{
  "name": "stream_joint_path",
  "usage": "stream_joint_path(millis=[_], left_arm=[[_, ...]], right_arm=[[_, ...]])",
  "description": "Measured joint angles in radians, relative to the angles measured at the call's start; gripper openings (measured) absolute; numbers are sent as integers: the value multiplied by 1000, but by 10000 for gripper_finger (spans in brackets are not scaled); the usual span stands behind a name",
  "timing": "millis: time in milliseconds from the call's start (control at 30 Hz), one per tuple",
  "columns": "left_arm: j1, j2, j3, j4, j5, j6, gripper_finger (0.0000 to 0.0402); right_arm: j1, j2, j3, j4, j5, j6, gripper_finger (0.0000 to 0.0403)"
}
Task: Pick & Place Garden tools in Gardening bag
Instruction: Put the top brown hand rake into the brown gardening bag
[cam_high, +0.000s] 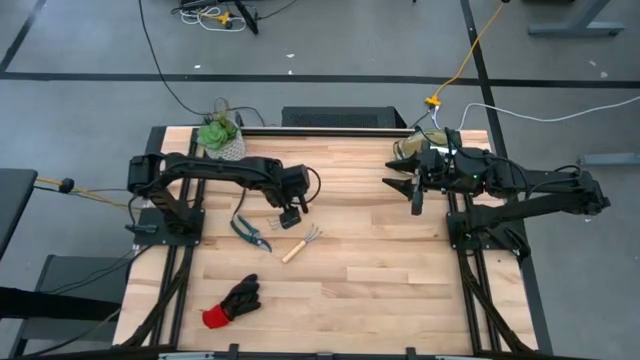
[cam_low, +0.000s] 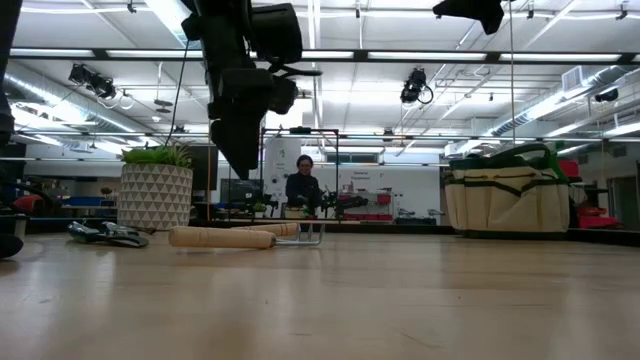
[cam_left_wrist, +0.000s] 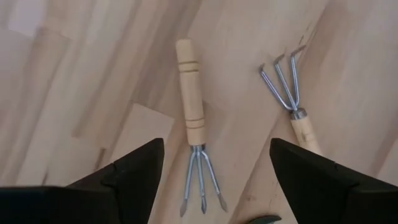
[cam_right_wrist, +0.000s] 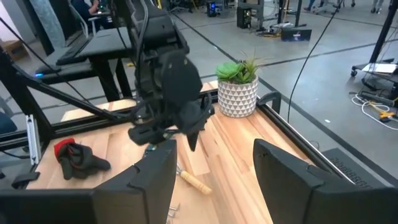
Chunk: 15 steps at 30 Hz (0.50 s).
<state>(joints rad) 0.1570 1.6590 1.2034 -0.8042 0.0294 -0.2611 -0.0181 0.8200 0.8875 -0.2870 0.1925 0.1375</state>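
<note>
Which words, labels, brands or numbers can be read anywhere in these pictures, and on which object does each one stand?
None can be read.
Fork, rake: plain wooden handles, no print visible.
Gardening bag: no label visible.
White plant pot: only a triangle pattern, no text.
Glove, pruning shears: too small to tell.
Room behind the table: any signs are too blurred to read.

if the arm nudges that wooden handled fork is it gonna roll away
Probably a little. The fork has a round, smooth handle lying flat on the table, so it could roll, but its splayed tines should stop it early. It looks stiff and light.
</note>
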Motion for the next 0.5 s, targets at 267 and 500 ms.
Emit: stream_joint_path(millis=[267,500], left_arm=[[-21,64,0,25,-66,-52,300],[-26,124,0,32,-122,-70,300]], right_arm=[[0,0,0,-9,-1,-9,215],[0,0,0,-33,0,-21,215]])
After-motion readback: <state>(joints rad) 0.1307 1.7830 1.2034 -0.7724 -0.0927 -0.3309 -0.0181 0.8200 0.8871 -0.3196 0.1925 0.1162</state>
